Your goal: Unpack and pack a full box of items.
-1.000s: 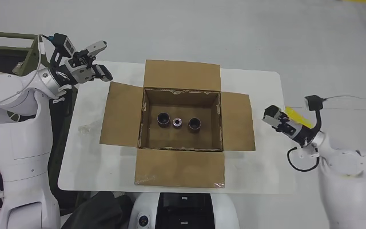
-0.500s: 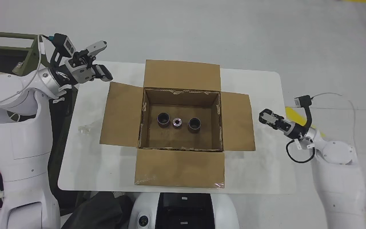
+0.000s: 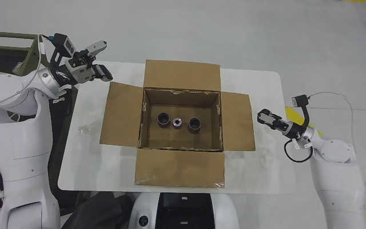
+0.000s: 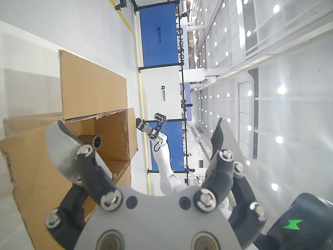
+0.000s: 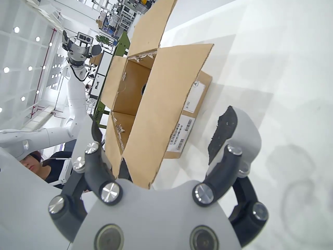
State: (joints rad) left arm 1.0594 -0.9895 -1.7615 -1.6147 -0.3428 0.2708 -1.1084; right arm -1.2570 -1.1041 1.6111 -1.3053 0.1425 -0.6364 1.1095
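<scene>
cardboard box sits mid-table, all 4 flaps folded out. 3 small dark items in a row on its floor: left cylinder, middle cylinder, right cylinder, close together, seemingly stood on end

left gripper hangs off the table's far left corner, fingers spread, nothing held. right gripper just beside the right flap, jaws apart, also empty

nothing unpacked yet, i judge. first pick: drop straight through the opening, clear of flaps and walls; take an end cylinder, not the middle; straddle its width without nudging the neighbour
</scene>
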